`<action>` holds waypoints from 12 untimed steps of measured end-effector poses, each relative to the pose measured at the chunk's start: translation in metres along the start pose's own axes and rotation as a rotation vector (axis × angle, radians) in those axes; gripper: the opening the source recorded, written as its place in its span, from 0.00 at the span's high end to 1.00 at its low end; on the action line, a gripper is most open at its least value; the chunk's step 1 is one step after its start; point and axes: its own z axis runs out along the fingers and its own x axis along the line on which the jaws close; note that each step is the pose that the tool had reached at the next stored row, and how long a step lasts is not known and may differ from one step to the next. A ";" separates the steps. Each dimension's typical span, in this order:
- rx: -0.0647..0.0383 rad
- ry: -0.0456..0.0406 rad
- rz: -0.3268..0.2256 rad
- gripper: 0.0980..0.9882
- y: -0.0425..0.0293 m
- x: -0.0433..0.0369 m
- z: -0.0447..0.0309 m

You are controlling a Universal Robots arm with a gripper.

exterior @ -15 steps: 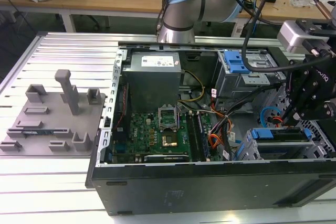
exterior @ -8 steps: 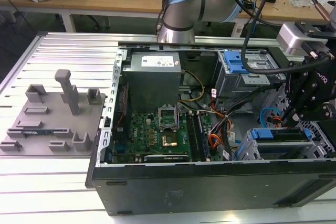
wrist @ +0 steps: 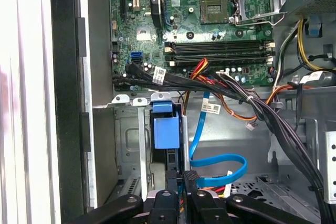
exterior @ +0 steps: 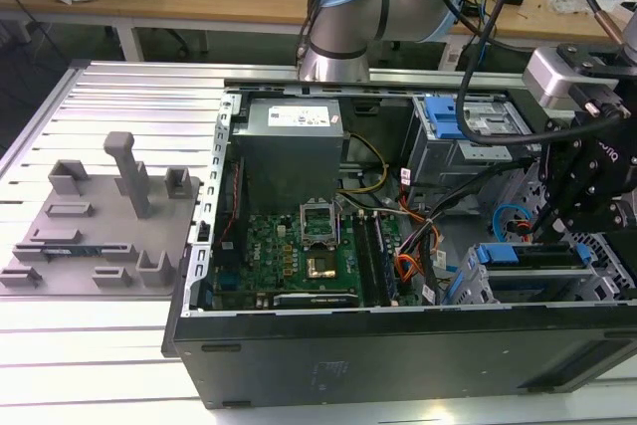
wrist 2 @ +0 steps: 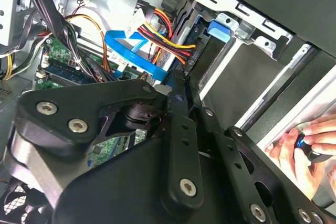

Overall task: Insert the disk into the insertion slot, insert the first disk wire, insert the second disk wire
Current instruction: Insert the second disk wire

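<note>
The disk (exterior: 528, 255), in its blue carrier, sits inside the insertion slot (exterior: 476, 284) at the front of the case on the exterior view's right. The carrier's blue end (wrist: 167, 130) faces up between the cage walls (wrist: 126, 145). My gripper (wrist: 181, 181) stands directly over the disk's end, its fingers close together beside the plug of the first disk wire (wrist 2: 167, 39), a red, orange and yellow bundle. The second disk wire (wrist: 220, 167), a blue cable, loops round into the fingers, which hold its end. In the exterior view the gripper (exterior: 550, 236) reaches down into the cage.
The motherboard (exterior: 289, 246) and power supply (exterior: 289, 141) fill the case's middle. A thick black cable bundle (wrist: 236, 95) crosses close above the cage. A larger cage with a blue latch (exterior: 468, 121) stands behind. A person's hand (wrist 2: 302, 148) is outside the case wall.
</note>
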 end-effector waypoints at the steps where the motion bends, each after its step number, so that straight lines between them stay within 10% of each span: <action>1: 0.000 0.0000 0.000 0.93 0.0000 0.0001 0.0002; 12: 0.000 0.0001 0.000 0.93 -0.0013 0.0004 0.0030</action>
